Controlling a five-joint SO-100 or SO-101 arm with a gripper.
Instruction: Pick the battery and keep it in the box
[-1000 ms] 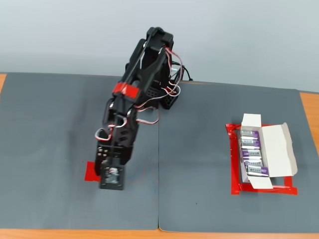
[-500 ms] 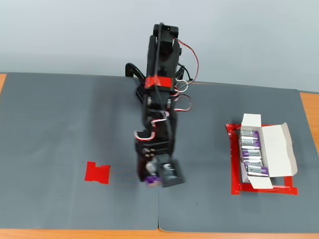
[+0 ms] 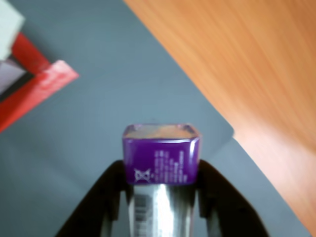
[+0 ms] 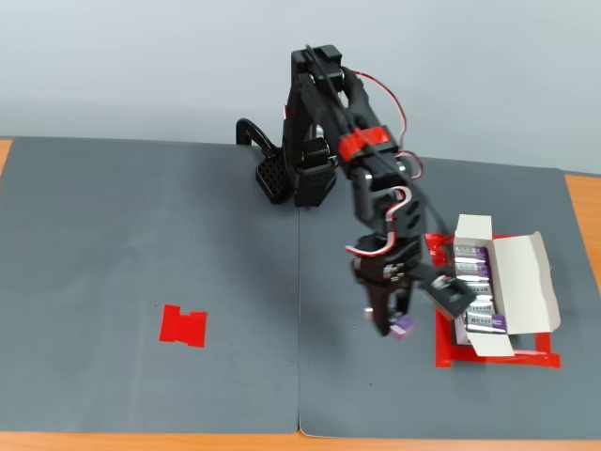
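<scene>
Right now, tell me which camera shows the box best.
The fixed view: the box shows whole, flaps open, a row of batteries inside, standing on the red tape outline. The wrist view catches only a blurred white corner at its upper left edge.

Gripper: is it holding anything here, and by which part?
Yes. The gripper holds the battery by its silver middle, one purple end sticking out past the fingertips.
</scene>
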